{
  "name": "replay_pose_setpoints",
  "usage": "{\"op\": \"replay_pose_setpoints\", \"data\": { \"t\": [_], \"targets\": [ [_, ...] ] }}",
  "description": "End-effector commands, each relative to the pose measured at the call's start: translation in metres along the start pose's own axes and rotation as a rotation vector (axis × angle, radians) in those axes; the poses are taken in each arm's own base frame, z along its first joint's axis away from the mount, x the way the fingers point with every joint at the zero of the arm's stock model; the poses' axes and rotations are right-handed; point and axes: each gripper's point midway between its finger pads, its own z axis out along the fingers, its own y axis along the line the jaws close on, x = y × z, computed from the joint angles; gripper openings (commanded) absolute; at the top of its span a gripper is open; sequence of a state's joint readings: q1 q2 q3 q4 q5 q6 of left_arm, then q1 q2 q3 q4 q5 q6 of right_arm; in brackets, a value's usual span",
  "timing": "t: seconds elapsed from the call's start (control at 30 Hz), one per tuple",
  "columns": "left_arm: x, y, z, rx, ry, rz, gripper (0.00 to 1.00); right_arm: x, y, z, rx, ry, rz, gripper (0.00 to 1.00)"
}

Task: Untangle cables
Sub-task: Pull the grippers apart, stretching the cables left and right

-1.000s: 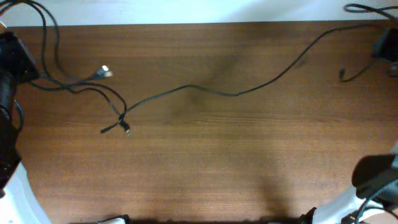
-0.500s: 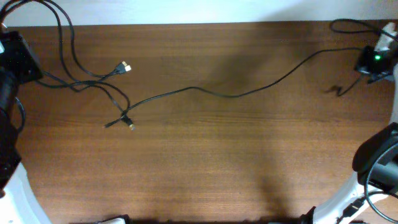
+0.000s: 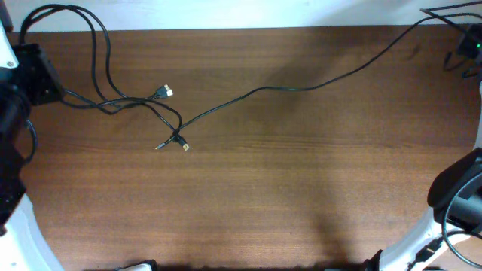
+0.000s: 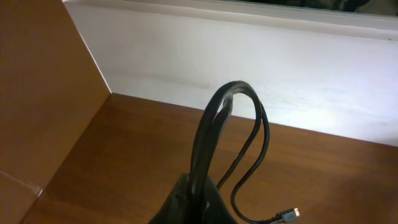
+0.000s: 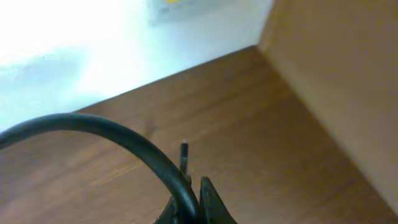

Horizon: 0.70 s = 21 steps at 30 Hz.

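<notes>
Thin black cables (image 3: 226, 102) lie across the brown table. They cross in a small knot (image 3: 177, 138) left of centre, with a gold-tipped plug (image 3: 186, 147) and a silver plug (image 3: 165, 92) nearby. My left gripper (image 3: 34, 71) at the far left is shut on looped cable strands (image 4: 214, 130). A silver plug (image 4: 287, 215) shows below them in the left wrist view. My right gripper (image 3: 471, 47) at the far right top is shut on one long cable (image 5: 118, 140), which runs down-left to the knot.
The white wall strip (image 3: 241, 13) borders the table's far edge. Thicker robot wires and the white arm bases (image 3: 452, 218) stand at both lower corners.
My right gripper has pulled its cable up and to the right, drawing it straighter. The knot and plugs have slid to the right. The left loops have shifted right too.
</notes>
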<state>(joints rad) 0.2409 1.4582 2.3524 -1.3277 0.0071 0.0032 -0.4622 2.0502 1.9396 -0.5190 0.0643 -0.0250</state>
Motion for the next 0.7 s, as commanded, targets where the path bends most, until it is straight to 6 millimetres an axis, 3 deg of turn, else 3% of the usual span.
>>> {"op": "replay_pose_setpoints", "data": {
  "t": [0.0, 0.07, 0.13, 0.17, 0.27, 0.3, 0.37, 0.43, 0.47, 0.6, 0.67],
  "targets": [
    [-0.008, 0.018, 0.002, -0.100, -0.026, 0.012, 0.02, 0.013, -0.053, 0.011, 0.131, 0.040, 0.069, 0.04],
    [-0.017, 0.038, 0.000, -0.217, -0.061, 0.008, 0.02, 0.020, -0.072, 0.007, 0.156, 0.076, 0.101, 0.04],
    [-0.021, 0.087, -0.020, -0.525, -0.083, -0.010, 0.00, 0.019, -0.094, 0.000, 0.194, 0.080, 0.117, 0.04],
    [-0.022, 0.101, -0.029, -0.620, -0.085, -0.015, 0.00, 0.011, -0.102, -0.001, 0.195, 0.048, 0.130, 0.04],
    [-0.023, 0.105, -0.032, -0.653, -0.094, -0.020, 0.00, -0.008, -0.110, 0.003, 0.193, -0.042, 0.140, 0.04],
    [-0.023, 0.113, -0.041, -0.713, -0.095, -0.024, 0.00, -0.018, -0.122, 0.010, 0.236, -0.100, 0.148, 0.04],
    [-0.020, 0.123, -0.058, -0.791, -0.096, -0.029, 0.03, -0.014, -0.134, 0.018, 0.262, -0.107, 0.158, 0.04],
    [-0.020, 0.140, -0.095, -0.944, -0.129, -0.056, 0.00, -0.002, -0.152, 0.026, 0.287, -0.082, 0.173, 0.04],
    [-0.020, 0.139, -0.101, -0.936, -0.134, -0.045, 0.00, 0.000, -0.155, 0.026, 0.273, -0.080, 0.177, 0.04],
    [-0.026, 0.111, -0.073, -0.695, -0.162, -0.052, 0.00, -0.015, -0.112, 0.032, 0.124, -0.123, 0.205, 0.04],
    [-0.027, 0.091, -0.049, -0.562, -0.149, -0.057, 0.00, -0.021, -0.074, 0.036, 0.051, -0.130, 0.170, 0.04]
  ]
}}
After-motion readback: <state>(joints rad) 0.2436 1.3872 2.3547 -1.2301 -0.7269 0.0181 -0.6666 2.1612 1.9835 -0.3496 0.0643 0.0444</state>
